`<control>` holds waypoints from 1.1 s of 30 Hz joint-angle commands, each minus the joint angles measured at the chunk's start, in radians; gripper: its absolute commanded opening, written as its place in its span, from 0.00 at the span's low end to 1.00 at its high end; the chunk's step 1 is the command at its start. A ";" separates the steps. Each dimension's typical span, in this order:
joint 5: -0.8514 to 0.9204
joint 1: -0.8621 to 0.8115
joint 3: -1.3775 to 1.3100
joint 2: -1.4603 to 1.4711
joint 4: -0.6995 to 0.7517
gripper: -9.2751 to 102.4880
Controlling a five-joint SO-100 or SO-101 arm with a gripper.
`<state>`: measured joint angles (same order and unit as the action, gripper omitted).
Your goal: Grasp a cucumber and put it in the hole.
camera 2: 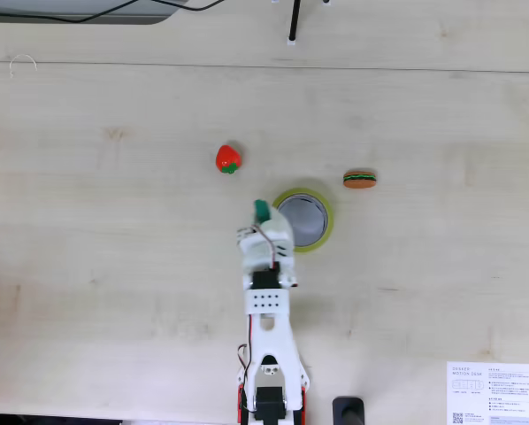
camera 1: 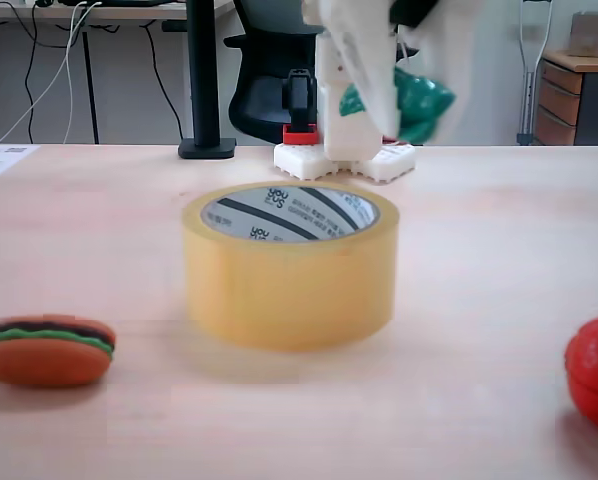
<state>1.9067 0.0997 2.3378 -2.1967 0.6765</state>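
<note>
My count from both fixed views: one tape roll (camera 2: pixel 322 237) with one hole (camera 2: pixel 303 220); one cucumber (camera 2: pixel 262 210); one red toy (camera 2: pixel 228 159); one burger toy (camera 2: pixel 359 180); one robot arm (camera 2: pixel 266 328); one printed paper sheet (camera 2: pixel 494 392); one office chair (camera 1: pixel 264 70); one table (camera 2: pixel 114 266).

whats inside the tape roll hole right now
Nothing visible inside the hole in either fixed view; from above the table shows through it. The gripper covers the roll's near-left rim, holding something green beside it.
</note>
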 commanded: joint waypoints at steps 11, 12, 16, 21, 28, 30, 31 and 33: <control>-0.021 -0.213 -0.298 0.107 0.011 0.10; -0.023 -0.219 -0.305 0.112 0.011 0.10; -0.028 -0.227 -0.307 0.112 0.026 0.10; -0.028 -0.227 -0.307 0.087 0.057 0.12; -0.028 -0.227 -0.288 0.046 0.077 0.20; -0.028 -0.227 -0.281 0.037 0.077 0.23; -0.028 -0.227 -0.275 0.034 0.077 0.25; -0.028 -0.227 -0.265 0.028 0.077 0.29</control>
<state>1.8853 -0.1212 2.1184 -2.1016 0.7455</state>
